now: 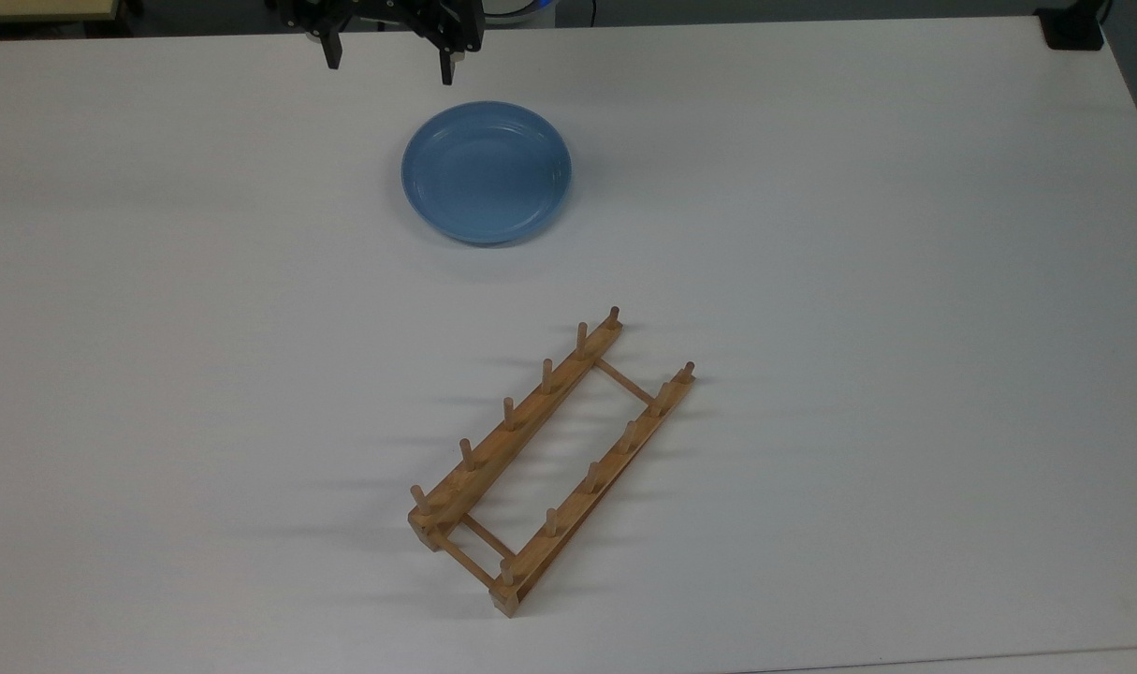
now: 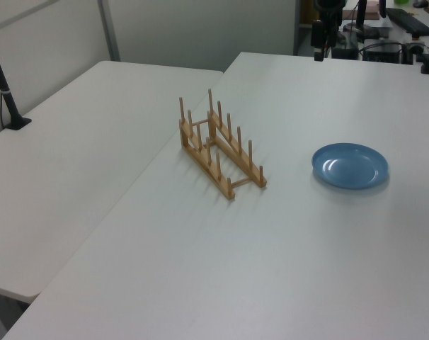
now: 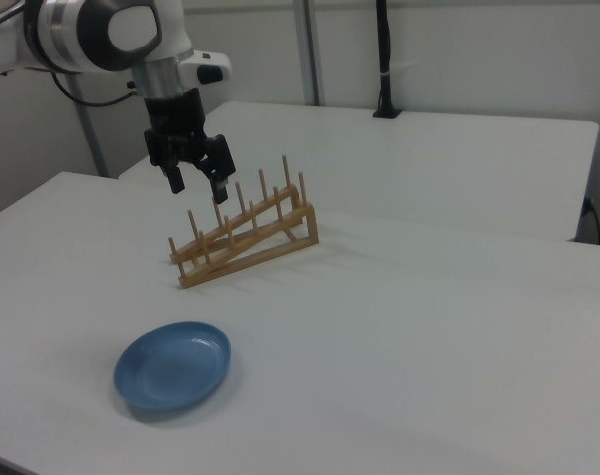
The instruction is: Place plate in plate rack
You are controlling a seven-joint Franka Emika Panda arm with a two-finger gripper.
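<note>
Though cropped at the top view's upper edge, gripper [image 1: 389,65] spread, empty, above plate [image 1: 487,172].

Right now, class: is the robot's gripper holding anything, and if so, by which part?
Nothing is held. The gripper hangs above the table with open, empty jaws; the plate lies flat on the table, apart from the plate rack.

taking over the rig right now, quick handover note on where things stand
Gripper: open, holding nothing, hanging in the air high above the plate.
Plate: flat on the table, untouched, apart from the rack.
Plate rack: on the table, no plate in its slots, set diagonally in the top view.
Done: nothing yet.
Left: grasp the plate by its rim, lift it, stand it between the rack's pegs, release.
</note>
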